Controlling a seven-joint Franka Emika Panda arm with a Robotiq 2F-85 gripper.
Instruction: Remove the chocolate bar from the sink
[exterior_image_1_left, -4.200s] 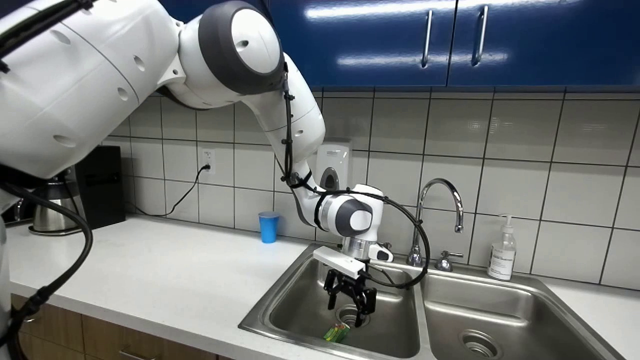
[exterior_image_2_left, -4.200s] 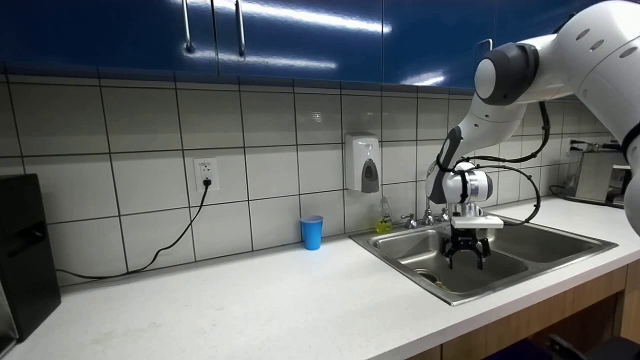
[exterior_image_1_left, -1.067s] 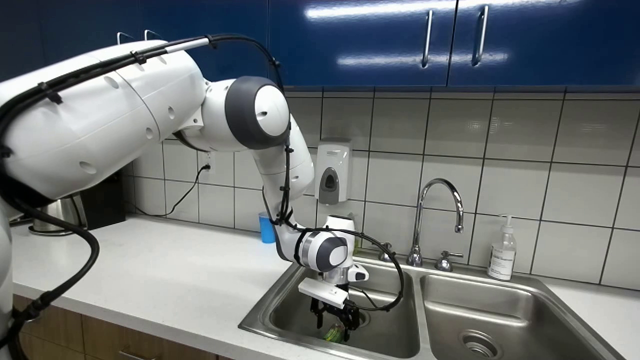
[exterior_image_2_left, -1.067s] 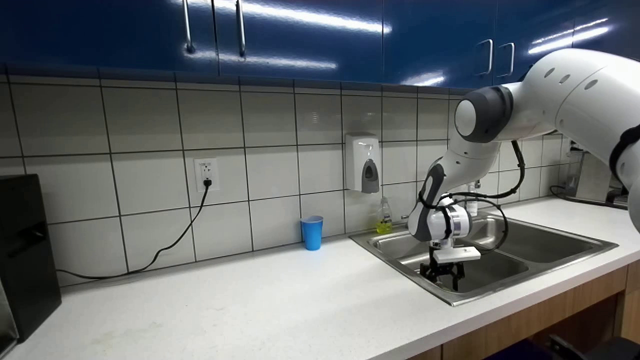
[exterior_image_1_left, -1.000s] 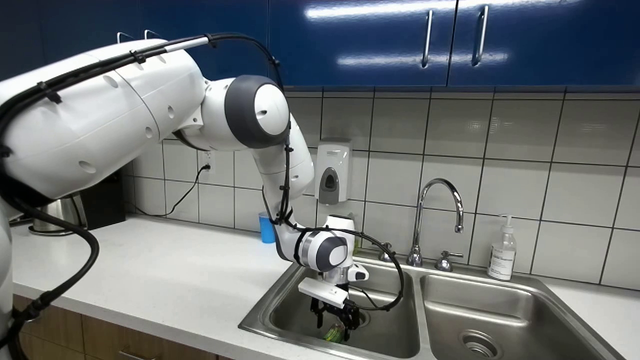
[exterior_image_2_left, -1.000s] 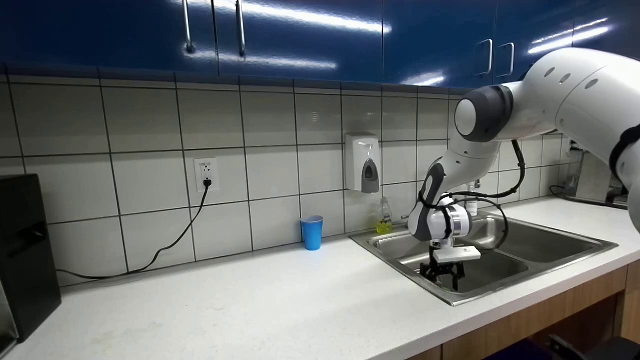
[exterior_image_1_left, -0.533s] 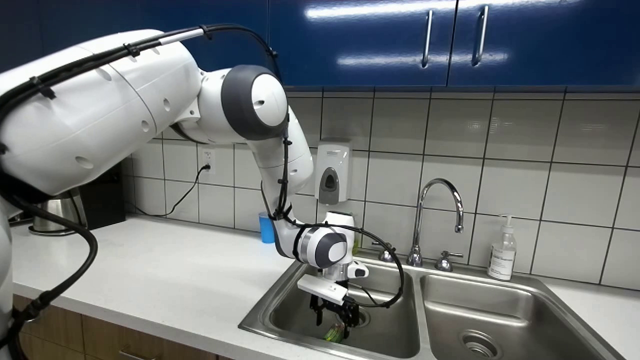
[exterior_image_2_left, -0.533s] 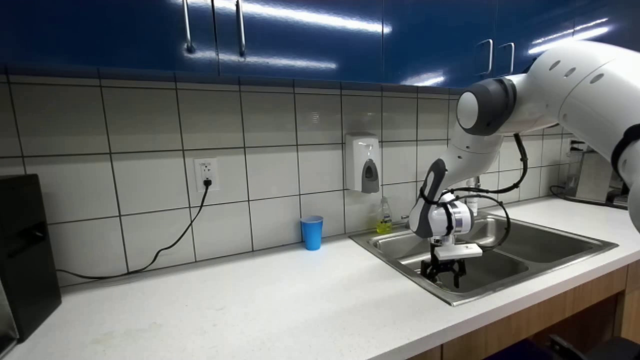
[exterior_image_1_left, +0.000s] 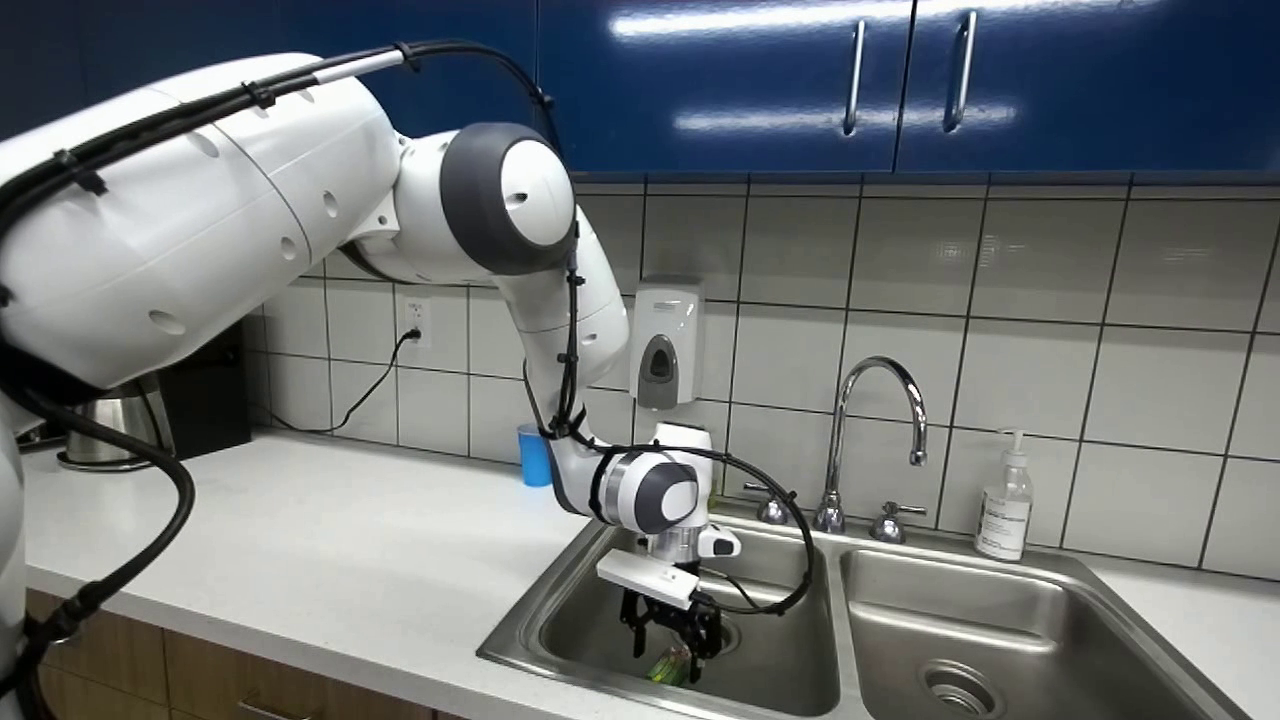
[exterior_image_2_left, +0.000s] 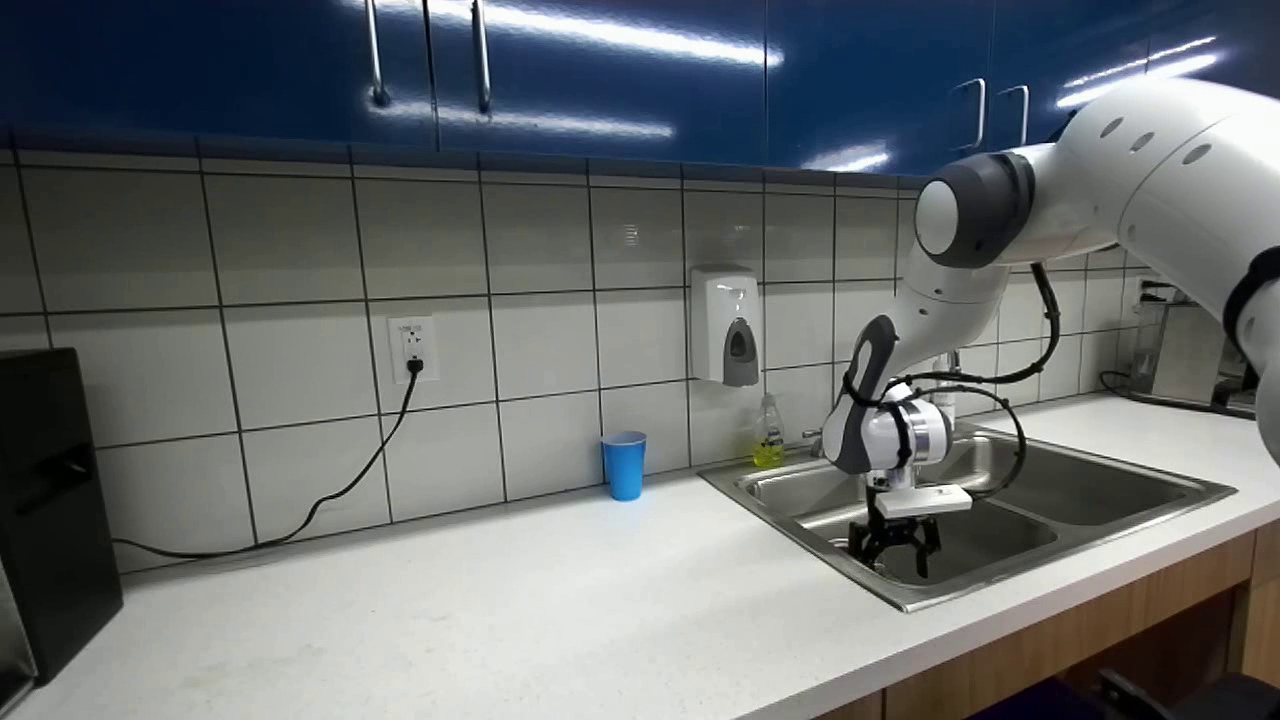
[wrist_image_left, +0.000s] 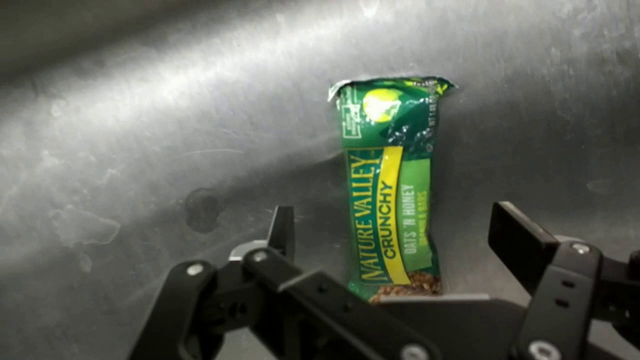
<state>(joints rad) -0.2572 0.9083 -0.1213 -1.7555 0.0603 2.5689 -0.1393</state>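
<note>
The granola bar is a green-wrapped oblong packet that lies flat in the near-left basin, upright in the wrist view (wrist_image_left: 387, 200); it also shows in an exterior view (exterior_image_1_left: 667, 668). Its lower end is hidden behind the gripper's body. The sink has two steel basins, with its divider (exterior_image_1_left: 842, 635) and rim (exterior_image_2_left: 815, 552) in the exterior views. My gripper (wrist_image_left: 392, 215) is open, one finger on each side of the bar, with gaps on both sides. It hangs low inside the basin in both exterior views (exterior_image_1_left: 667, 655) (exterior_image_2_left: 895, 565); nothing is held.
A chrome faucet (exterior_image_1_left: 838, 440) and a pump bottle (exterior_image_1_left: 1004, 510) stand behind the sink. A blue cup (exterior_image_2_left: 624, 467) and a yellow soap bottle (exterior_image_2_left: 768, 443) stand near the wall. A soap dispenser (exterior_image_2_left: 725, 325) hangs there. White countertop (exterior_image_2_left: 500, 600) borders the sink.
Since about four seconds ago, my gripper has come down and moved from over the drain to the bar. Over the last second it has risen and shifted slightly. It stays open; the bar has not moved.
</note>
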